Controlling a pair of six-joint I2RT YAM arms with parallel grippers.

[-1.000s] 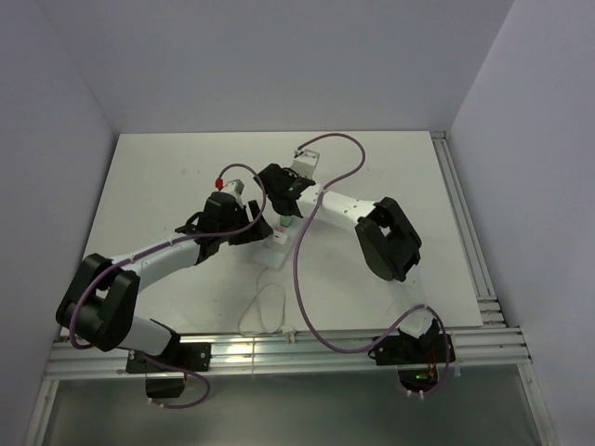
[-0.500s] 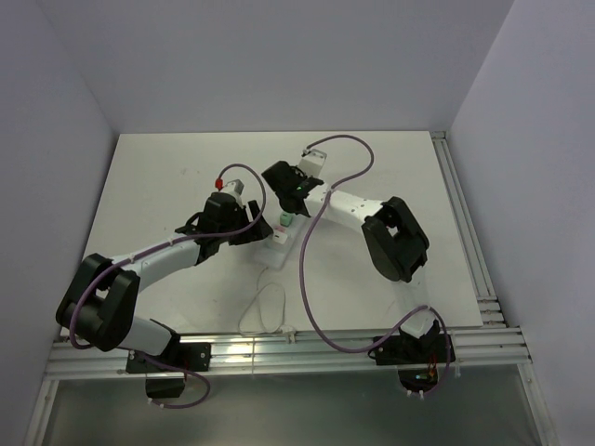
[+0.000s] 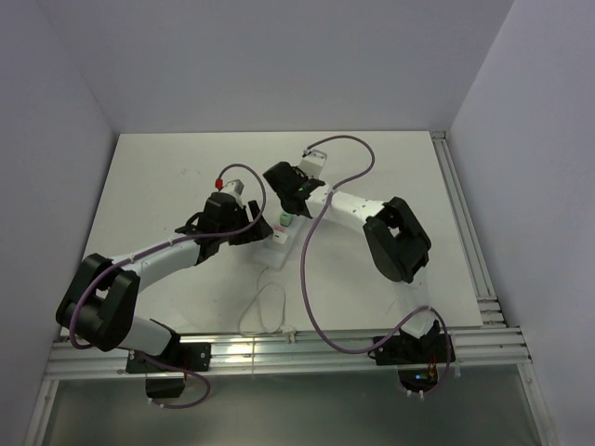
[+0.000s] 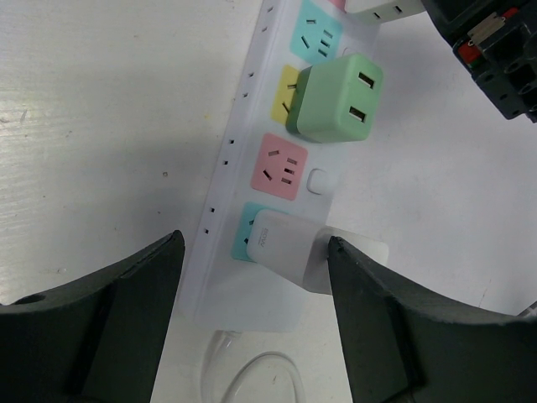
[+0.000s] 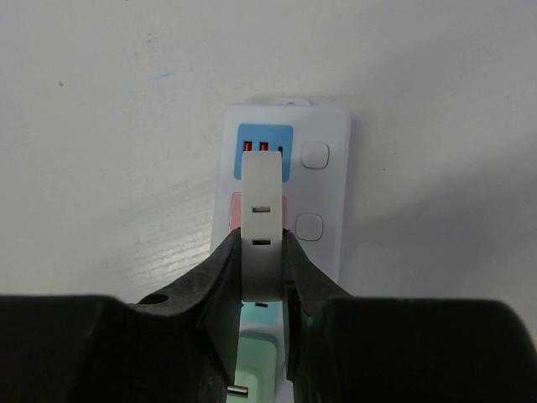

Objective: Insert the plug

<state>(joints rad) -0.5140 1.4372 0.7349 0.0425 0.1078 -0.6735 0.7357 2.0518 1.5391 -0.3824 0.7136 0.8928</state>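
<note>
Gripping a slim white plug (image 5: 262, 214) edge-on between its two dark fingers (image 5: 220, 277), the right tool (image 5: 261, 252) is closed on it and hangs over the power strip (image 5: 329, 189), which lies flat on the white surface (image 5: 101, 101). Beyond the fingertips the plug covers part of a blue socket (image 5: 252, 138) and a pink socket (image 5: 234, 210); whether its pins touch the strip cannot be told. The left tool (image 4: 253, 252) stands open, its fingers (image 4: 126, 311) on either side of the strip's nearer end, with a sliver of bare surface showing between the left finger and the strip's edge. Between those fingers a white charger (image 4: 284, 250) sits in the end socket. Just past it lies a second pink socket (image 4: 279, 166), unoccupied, then a green adapter (image 4: 336, 101) seated in a yellow one. Seen from above, the two tools are close together at the strip, the right one farther from the arm bases.
</note>
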